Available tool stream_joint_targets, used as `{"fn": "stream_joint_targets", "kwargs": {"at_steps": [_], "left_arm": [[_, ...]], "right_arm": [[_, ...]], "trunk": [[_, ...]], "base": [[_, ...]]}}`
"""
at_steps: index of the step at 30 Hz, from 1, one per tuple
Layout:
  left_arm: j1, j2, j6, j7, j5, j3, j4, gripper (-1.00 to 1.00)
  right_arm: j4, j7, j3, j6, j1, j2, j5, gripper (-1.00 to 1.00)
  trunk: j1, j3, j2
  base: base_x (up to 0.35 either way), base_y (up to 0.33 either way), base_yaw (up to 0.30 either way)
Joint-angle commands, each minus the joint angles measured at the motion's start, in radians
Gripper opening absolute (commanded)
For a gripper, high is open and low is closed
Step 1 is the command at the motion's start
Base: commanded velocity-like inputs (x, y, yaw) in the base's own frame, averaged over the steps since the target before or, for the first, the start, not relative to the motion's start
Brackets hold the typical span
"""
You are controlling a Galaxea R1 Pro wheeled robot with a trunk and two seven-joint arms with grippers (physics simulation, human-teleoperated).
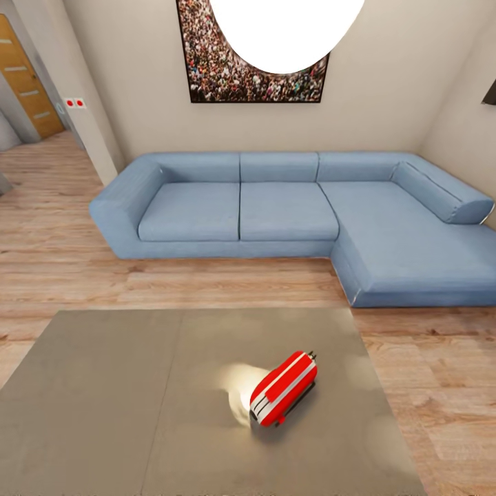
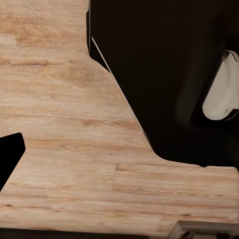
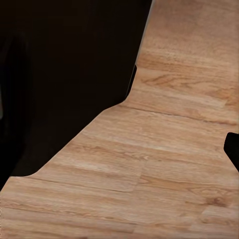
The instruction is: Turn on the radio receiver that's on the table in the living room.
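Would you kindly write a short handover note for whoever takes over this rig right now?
Grippers: neither has hold of anything that I can see; both wrist cameras look down at the wood plank floor, and whether the jaws are open or shut cannot be told.
Things: the red radio receiver lies on its side on the grey coffee table, towards its right half, in front of the blue corner sofa.
Done: the robot faces the table.
Left: bring an arm over, reach the radio and switch it on.
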Motion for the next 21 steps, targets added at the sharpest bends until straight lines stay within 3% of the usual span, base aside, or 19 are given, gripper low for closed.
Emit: {"fn": "stream_joint_targets", "kwargs": {"at_steps": [1, 21], "left_arm": [[0.000, 0.000, 0.000, 0.000, 0.000, 0.000, 0.000, 1.00], [0.000, 0.000, 0.000, -0.001, 0.000, -0.003, -0.001, 1.00]], "right_arm": [[0.000, 0.001, 0.000, 0.000, 0.000, 0.000, 0.000, 1.00], [-0.001, 0.000, -0.003, 0.002, 0.000, 0.000, 0.001, 1.00]], "trunk": [[0.000, -0.002, 0.000], [0.000, -0.007, 0.000]], "base": [[0.000, 0.000, 0.000], [0.000, 0.000, 0.000]]}}
